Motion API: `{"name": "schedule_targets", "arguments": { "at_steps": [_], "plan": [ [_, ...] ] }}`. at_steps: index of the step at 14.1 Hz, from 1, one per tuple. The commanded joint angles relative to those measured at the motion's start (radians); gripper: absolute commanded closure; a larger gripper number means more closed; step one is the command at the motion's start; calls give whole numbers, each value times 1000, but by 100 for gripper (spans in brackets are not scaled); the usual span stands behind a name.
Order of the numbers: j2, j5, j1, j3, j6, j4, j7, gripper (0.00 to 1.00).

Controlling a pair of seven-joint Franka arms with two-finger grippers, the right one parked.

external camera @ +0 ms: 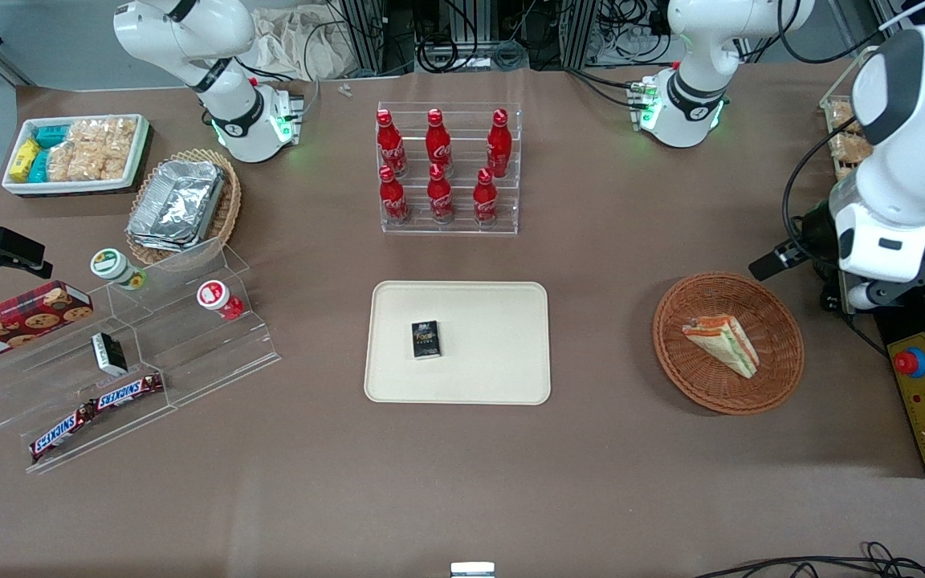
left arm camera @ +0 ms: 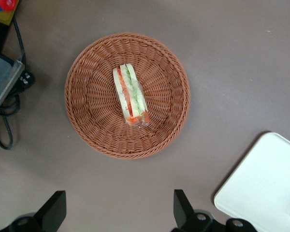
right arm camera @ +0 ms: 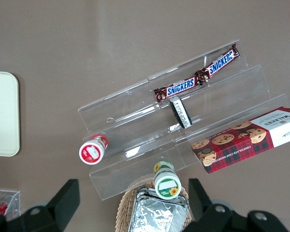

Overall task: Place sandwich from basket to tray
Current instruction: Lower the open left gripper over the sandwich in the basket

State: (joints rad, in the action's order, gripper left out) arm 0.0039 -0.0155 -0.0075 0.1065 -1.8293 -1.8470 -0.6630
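1. The brown table (external camera: 591,449) fills the room I work in, with cable clutter along its farther edge. The cream tray (external camera: 511,353) lies in the middle of it; a small black box (external camera: 426,339) already sits on it.

2. The sandwich (left arm camera: 130,95) lies in the reddish-brown basket (left arm camera: 87,96), roughly in the middle of the weave, at my end of the table. The basket and tray are well apart.

3. My gripper (left arm camera: 120,212) hangs above the basket with its fingers spread wide and nothing between them.

4. Risks, as I judge them:
   - The wedge is soft and clear-wrapped. If I close on its slanted faces, it may squirt out or crush.
   - If I descend off-centre, a fingertip may catch the wicker and drag or tip the light basket.
   - A shallow pinch may catch only the wrap, and the sandwich may sag or drop on the way across.
   - On the tray, I must set it down clear of the black box or it may land tilted on it.

5. Hard to make out:
   - In the front view my gripper is partly hidden by my own arm (external camera: 904,160).
   - My wrist view cuts off most of the tray, so the black box barely shows there.
   - I cannot tell how tightly the wrap sits.
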Motion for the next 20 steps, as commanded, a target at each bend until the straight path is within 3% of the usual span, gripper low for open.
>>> {"name": "schedule_targets", "arguments": {
  "at_steps": [1,11,20],
  "plan": [
    [8,-18,4,6,-89,-73,-53,0],
    [238,-17,47,4,-297,-113,-216,0],
    [333,-18,49,-4,-471,-175,-265,0]
  ]
}}
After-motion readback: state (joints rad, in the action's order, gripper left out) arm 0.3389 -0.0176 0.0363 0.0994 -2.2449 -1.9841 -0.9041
